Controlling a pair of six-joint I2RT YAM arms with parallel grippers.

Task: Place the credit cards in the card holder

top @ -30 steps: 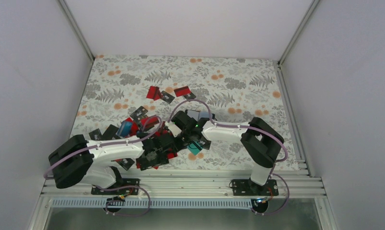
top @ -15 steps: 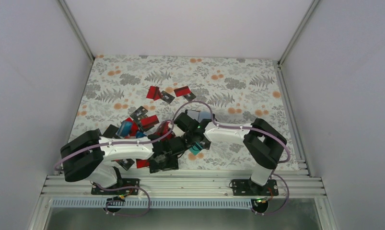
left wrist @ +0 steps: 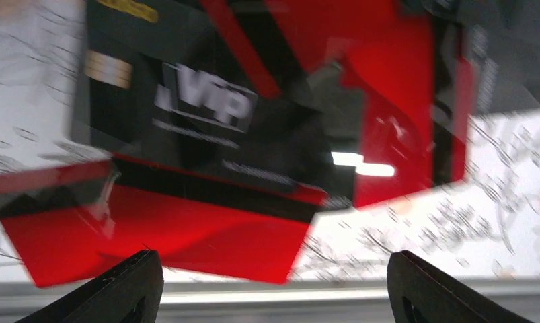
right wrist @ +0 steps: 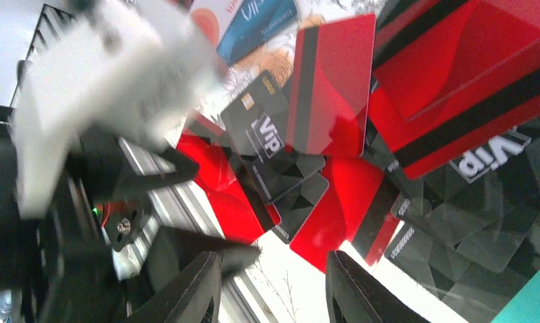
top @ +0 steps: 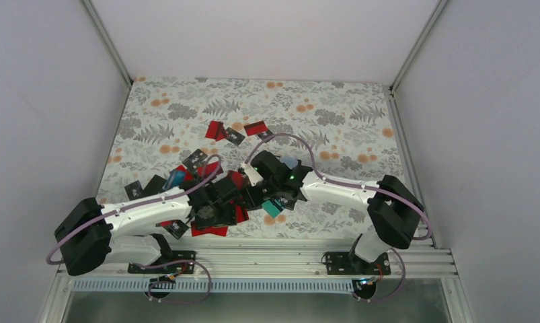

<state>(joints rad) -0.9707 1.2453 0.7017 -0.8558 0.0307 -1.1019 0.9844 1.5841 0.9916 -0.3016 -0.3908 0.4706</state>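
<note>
I see left claw (left wrist: 272, 272) and right claw (right wrist: 274, 269) shifted across credit cards (left wrist: 206, 114) | both spread, empty | no pick yet

My table (top: 348, 114) has a grey leaf print with orange flowers. A pile of cards (top: 235, 179), mostly red and black, lies overlapping near the front middle. Beyond the pile, well apart from it, lie two red cards (top: 216, 130) with black ones beside them. Left of the pile sit a lone black card (top: 196, 159) and a blue card (top: 175, 178). A teal card (top: 272, 208) lies at the pile's right side, and two red cards lie on its near side.
</note>
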